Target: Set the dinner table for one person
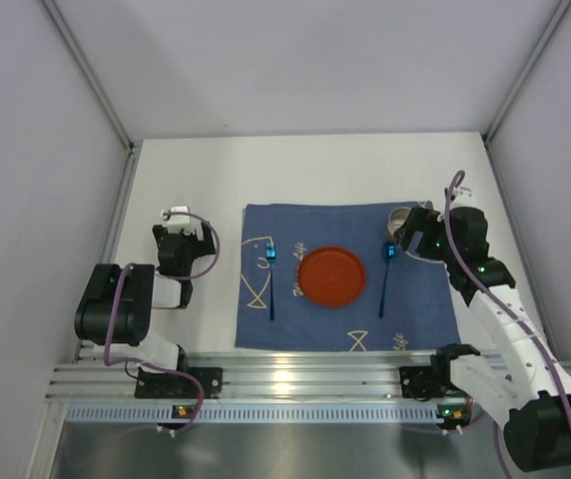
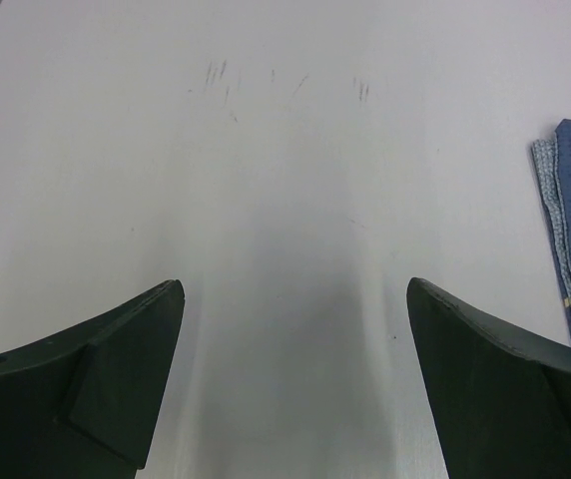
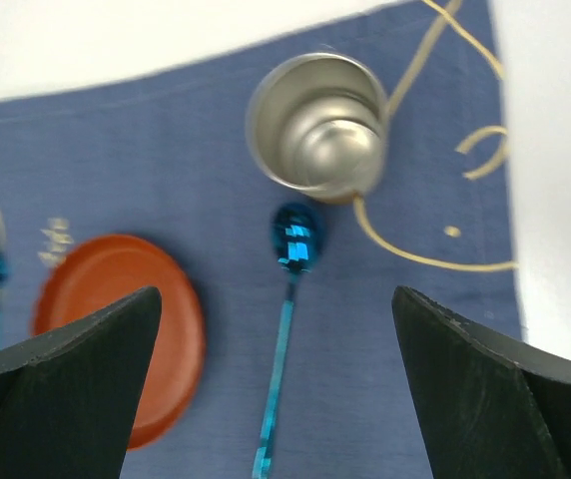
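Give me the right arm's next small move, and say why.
Probably raise the right tool straight up and draw it back. Its jaws are open and empty, the cup stands upright on the mat beyond the spoon, and the plate and fork are laid, so nothing looks left to place.

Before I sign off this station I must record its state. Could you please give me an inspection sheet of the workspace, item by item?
Surface: dinner table white, faint scuffs; blue fish-print placemat flat on it.
Job's things: orange plate centred on placemat; blue spoon right of it; blue utensil left; metal cup upright, empty, beyond spoon.
Clutter: nothing seen.
Hands: left hand open over bare table; right hand open above spoon and cup.
Cables: purple cables along both arms.
Surroundings: pale walls on three sides; metal rail at near edge.
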`<state>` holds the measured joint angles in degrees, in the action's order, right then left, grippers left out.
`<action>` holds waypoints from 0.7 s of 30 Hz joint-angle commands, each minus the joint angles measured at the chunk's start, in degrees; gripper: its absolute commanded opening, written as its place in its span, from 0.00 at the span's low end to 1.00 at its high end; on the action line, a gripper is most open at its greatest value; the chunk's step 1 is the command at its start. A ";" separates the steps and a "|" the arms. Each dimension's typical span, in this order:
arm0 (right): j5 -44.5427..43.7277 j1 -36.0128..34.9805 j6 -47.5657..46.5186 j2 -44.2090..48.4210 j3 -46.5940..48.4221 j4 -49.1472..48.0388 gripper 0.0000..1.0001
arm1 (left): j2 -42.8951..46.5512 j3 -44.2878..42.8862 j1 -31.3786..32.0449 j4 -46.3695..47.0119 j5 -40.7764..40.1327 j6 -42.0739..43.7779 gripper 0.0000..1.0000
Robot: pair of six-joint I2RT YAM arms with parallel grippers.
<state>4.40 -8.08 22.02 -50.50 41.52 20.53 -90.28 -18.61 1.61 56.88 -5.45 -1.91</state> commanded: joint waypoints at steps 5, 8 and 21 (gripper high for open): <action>-12.49 -0.54 -19.89 2.94 -16.51 -21.91 1.00 | 0.37 0.15 -0.20 4.90 1.06 -0.46 0.99; -12.84 -0.45 -26.67 6.11 -28.36 -38.67 1.00 | 0.37 0.15 -0.20 4.90 1.06 -0.46 0.99; -5.99 4.56 -26.94 -25.67 -32.56 -91.80 1.00 | 0.37 0.15 -0.20 4.99 1.06 -0.46 0.99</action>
<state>-5.15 -5.13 -3.46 -70.04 4.51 -55.22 -90.28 -18.61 1.61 56.99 -5.34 -1.89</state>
